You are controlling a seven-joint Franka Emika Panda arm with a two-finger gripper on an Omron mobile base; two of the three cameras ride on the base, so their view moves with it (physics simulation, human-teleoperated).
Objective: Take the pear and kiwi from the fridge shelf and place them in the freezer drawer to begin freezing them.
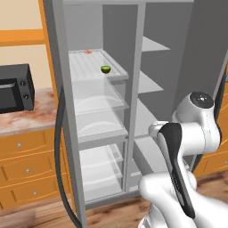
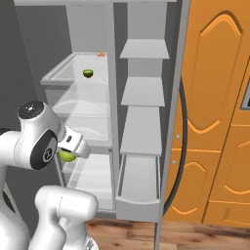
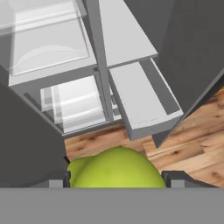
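My gripper (image 3: pixel 116 180) is shut on the pale yellow-green pear (image 3: pixel 116 168), which bulges between the two fingertips. In the right base view the pear (image 2: pixel 67 156) shows under my hand (image 2: pixel 74 142), held in front of the left compartment at mid height. The kiwi (image 1: pixel 105 69) (image 2: pixel 88 73), green with a brown side, lies on the ribbed translucent fridge shelf (image 1: pixel 82 67) (image 2: pixel 61 73) high in that compartment. The light-grey freezer drawer (image 2: pixel 139 193) (image 3: pixel 144 100) is pulled out at the bottom of the right compartment, below and to the right of the held pear.
A tiny orange item (image 1: pixel 88 51) sits at the back of the fridge shelf. Clear bins (image 2: pixel 93 171) fill the lower left compartment, and plain grey shelves (image 2: pixel 141 90) the right one. A black microwave (image 1: pixel 15 87) stands on the counter to the left. An orange cabinet door (image 2: pixel 215 107) is to the right.
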